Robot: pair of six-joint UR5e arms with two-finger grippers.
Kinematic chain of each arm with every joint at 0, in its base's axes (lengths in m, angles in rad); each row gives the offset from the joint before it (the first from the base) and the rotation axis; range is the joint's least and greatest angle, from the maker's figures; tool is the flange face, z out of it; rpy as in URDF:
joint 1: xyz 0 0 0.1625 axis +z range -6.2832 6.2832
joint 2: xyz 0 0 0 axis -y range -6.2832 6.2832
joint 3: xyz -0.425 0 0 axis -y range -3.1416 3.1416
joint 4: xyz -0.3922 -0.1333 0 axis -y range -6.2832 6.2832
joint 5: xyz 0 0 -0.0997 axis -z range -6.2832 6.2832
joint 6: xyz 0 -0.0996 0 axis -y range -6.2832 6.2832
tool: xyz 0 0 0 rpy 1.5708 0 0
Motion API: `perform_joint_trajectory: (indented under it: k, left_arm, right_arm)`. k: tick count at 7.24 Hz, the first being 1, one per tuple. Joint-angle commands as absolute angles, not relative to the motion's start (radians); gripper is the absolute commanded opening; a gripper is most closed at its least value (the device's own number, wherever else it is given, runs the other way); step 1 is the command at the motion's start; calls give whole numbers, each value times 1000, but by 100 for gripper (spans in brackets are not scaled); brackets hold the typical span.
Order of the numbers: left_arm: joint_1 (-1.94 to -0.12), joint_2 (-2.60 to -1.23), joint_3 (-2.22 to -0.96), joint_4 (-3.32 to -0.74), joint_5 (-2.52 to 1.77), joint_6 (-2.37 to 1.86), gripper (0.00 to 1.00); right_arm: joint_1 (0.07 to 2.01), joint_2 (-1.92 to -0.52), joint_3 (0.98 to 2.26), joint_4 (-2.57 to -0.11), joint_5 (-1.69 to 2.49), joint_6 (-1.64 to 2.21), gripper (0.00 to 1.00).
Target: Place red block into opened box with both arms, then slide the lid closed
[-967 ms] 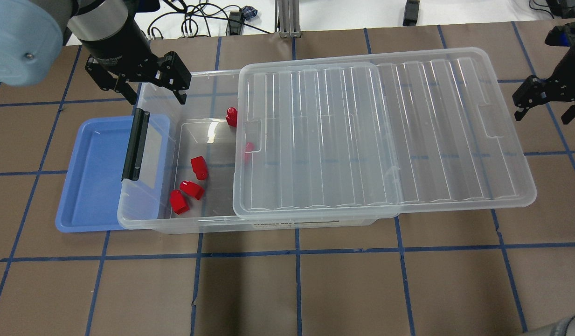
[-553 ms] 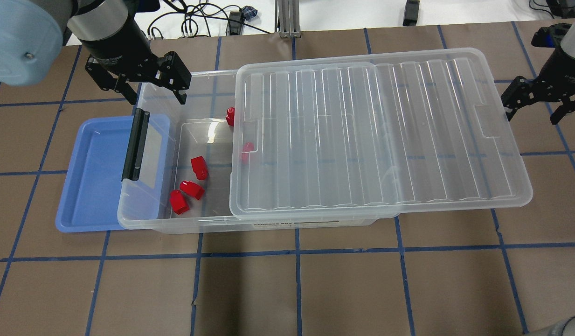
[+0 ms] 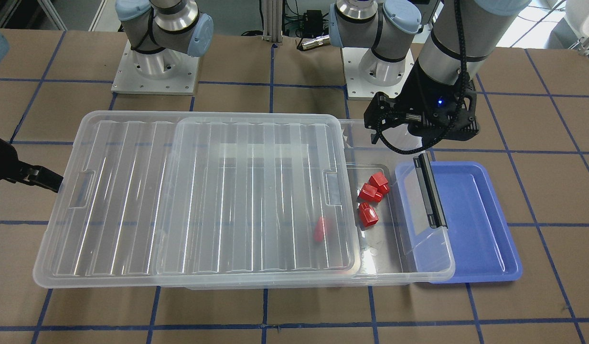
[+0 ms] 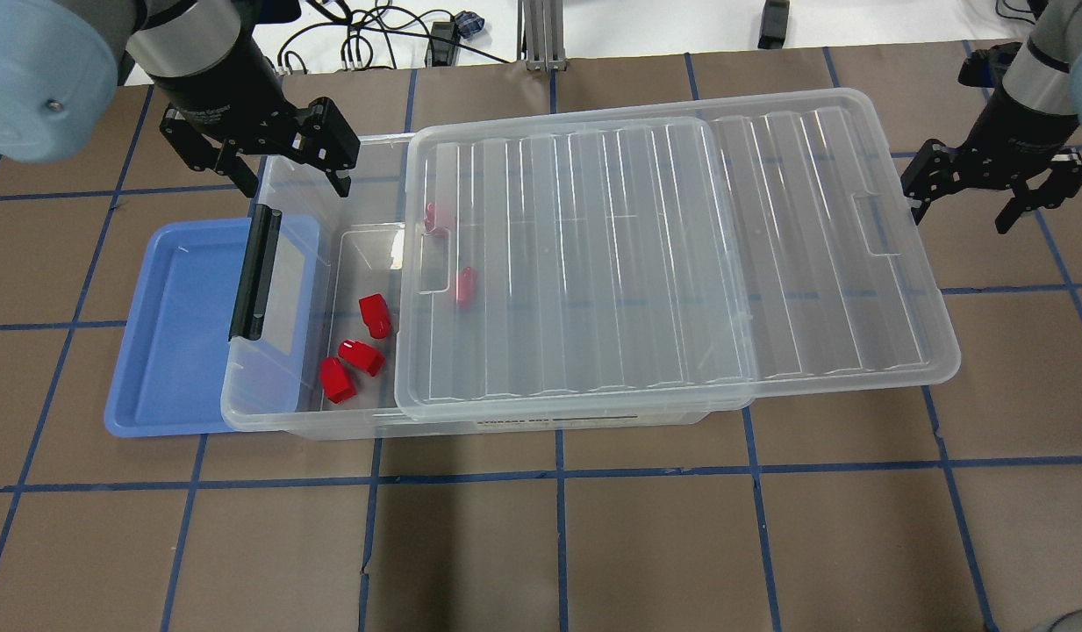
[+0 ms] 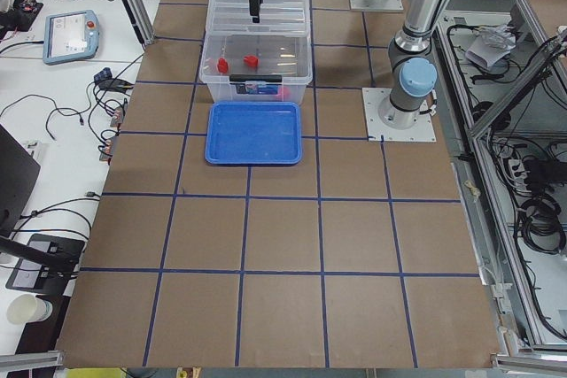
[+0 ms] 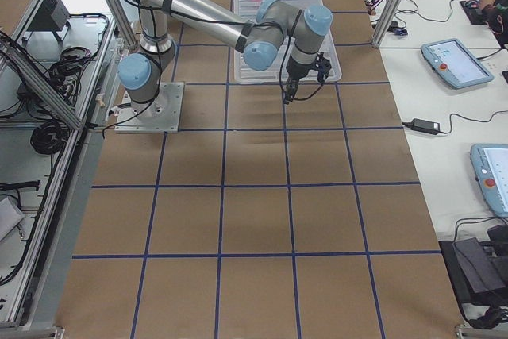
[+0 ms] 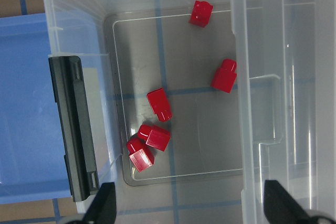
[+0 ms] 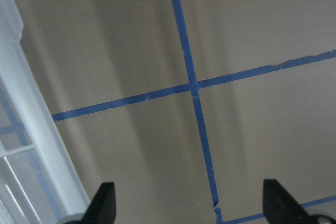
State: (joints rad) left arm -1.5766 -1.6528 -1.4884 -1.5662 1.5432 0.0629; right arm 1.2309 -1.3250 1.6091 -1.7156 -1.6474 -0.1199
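Note:
Several red blocks (image 4: 375, 316) (image 7: 159, 104) lie on the floor of the clear box (image 4: 505, 425); two of them show through the lid (image 4: 663, 254). The lid rests on the box, covers all but its left end and overhangs its right end. My left gripper (image 4: 292, 187) (image 7: 191, 208) hangs open above the box's far left corner, holding nothing. At the lid's right end my right gripper (image 4: 960, 217) stands open, one fingertip (image 3: 53, 183) against the lid's edge. In the right wrist view only the lid's rim (image 8: 31, 129) and bare table show.
A blue tray (image 4: 176, 325) lies against the box's left end, partly under its black handle (image 4: 255, 272). Brown table with blue tape lines surrounds the box. Cables and a post foot (image 4: 541, 44) sit along the far edge.
The lid has slid left over the box and now covers two of the blocks. My right gripper has moved left with the lid's right end. The left gripper has stayed put.

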Motion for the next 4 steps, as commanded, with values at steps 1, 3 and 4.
perform_joint_trajectory:
  k: [1, 3, 4]
  left_arm:
    - [-1577, -1652, -1489, -1566, 1543, 63, 100]
    - [-1577, -1654, -1488, -1566, 1542, 61, 100]
    - [-1577, -1654, -1488, -1566, 1542, 63, 100]
  right_arm:
    - [1316, -1325, 1609, -1715, -1647, 5, 100]
    - [1380, -1325, 1609, -1717, -1640, 62, 100]
    - [1417, -1327, 1609, -1715, -1637, 107, 100]
